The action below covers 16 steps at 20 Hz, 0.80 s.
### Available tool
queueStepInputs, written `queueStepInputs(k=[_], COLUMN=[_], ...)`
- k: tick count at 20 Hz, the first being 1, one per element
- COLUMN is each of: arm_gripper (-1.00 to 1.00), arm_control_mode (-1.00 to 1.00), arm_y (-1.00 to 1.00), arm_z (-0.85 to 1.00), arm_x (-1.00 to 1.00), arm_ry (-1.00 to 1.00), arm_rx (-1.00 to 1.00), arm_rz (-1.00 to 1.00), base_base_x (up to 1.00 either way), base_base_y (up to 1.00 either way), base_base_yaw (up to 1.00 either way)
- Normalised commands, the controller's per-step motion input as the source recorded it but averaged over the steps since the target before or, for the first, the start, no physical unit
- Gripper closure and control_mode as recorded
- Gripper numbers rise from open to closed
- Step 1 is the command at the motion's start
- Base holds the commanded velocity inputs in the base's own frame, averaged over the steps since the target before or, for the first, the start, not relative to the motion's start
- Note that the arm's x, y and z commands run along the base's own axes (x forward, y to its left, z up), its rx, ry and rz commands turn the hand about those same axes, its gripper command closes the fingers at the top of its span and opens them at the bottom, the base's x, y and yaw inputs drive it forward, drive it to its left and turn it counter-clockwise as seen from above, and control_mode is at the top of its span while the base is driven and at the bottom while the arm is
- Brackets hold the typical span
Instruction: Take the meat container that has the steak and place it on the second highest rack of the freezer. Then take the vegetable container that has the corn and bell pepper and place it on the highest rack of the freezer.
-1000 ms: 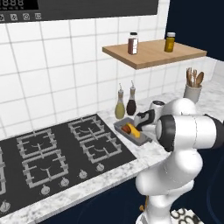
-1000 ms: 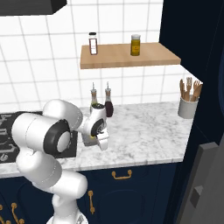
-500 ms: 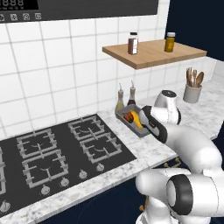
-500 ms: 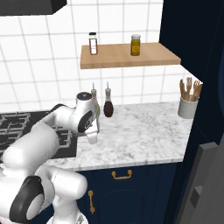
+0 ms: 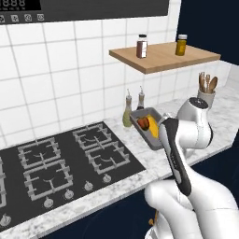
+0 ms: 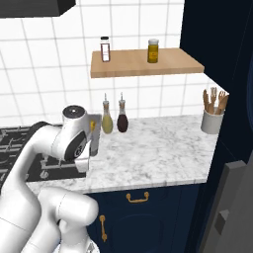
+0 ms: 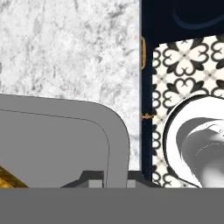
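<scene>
The vegetable container (image 5: 140,116) is a shallow grey tray holding the red bell pepper (image 5: 144,123) and the yellow corn (image 5: 154,129). It is beside the two bottles near the wall, and I cannot tell whether it rests on the marble counter (image 5: 140,161) or hangs just above it. My gripper (image 7: 114,177) is shut on the container's rounded rim (image 7: 117,140), with one fingertip (image 7: 92,176) inside the wall and one outside. From the right, the container (image 6: 95,141) shows edge-on beside my forearm. The meat container, the steak and the racks are out of view. The freezer's grey door (image 6: 231,212) stands at lower right.
A dark hob (image 5: 65,158) fills the counter to the left. Two bottles (image 6: 113,118) stand against the tiles, a utensil jar (image 6: 212,116) sits at the counter's right end, and a wooden shelf (image 6: 143,64) with two jars hangs above. Navy cabinets (image 6: 148,207) lie below.
The arm has folded down and swung right. The vegetable container has shifted a little up and back towards the bottles, still in the shut gripper. The cameras have not moved.
</scene>
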Motion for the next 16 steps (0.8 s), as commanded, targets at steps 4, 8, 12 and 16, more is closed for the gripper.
queueStepInputs(k=[4,8,12,16], arm_gripper=[1.00,1.00,1.00,1.00], arm_control_mode=[-1.00,1.00,1.00,1.00], arm_y=[0.04,0.20,0.00,0.00], arm_z=[0.06,0.00,0.00,0.00], arm_x=[-0.65,-0.46,0.00,0.00], arm_ry=[-0.01,-0.03,0.00,0.00], arm_rx=[0.03,-0.02,0.00,0.00], arm_rz=[-0.01,0.00,0.00,0.00], base_base_x=[0.00,-0.50,-1.00,-1.00], base_base_y=[0.00,0.31,0.92,0.96], base_base_yaw=[0.00,0.00,-0.04,-0.32])
